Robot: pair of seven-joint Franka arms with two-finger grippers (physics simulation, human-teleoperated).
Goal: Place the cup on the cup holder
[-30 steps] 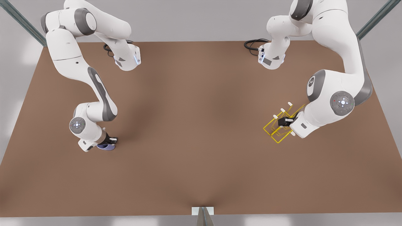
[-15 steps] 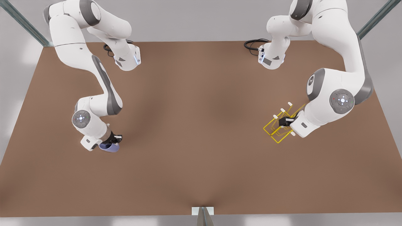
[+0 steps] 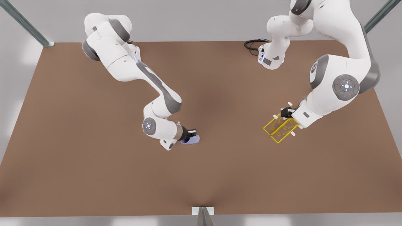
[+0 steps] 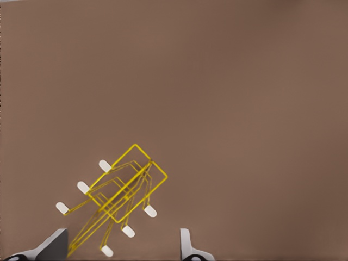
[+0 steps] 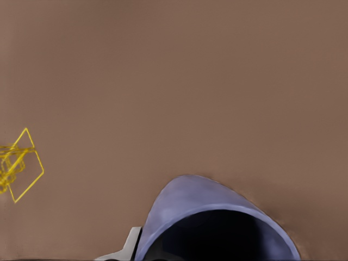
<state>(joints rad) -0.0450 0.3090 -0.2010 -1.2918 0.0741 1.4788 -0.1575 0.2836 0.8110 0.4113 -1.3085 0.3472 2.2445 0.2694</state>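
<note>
The lavender-blue cup (image 3: 190,141) hangs just above the table near the middle of the front view, and my right gripper (image 3: 190,133) is shut on its rim. In the right wrist view the cup (image 5: 212,217) lies with its dark opening facing the camera, and one finger (image 5: 132,243) shows beside it. The yellow wire cup holder (image 3: 280,128) stands on the table at the front view's right. My left gripper (image 3: 286,112) hovers open over its far edge. In the left wrist view the cup holder (image 4: 125,185) sits just beyond the spread fingers (image 4: 54,243).
The brown table (image 3: 201,175) stretches wide between the cup and the holder. Black cables (image 3: 252,44) lie by the arm base at the back. A metal post (image 3: 203,216) stands at the front edge.
My right arm has carried the cup from the front view's left toward the middle. My left gripper has drawn back slightly toward the holder's far edge. The holder has stayed put.
</note>
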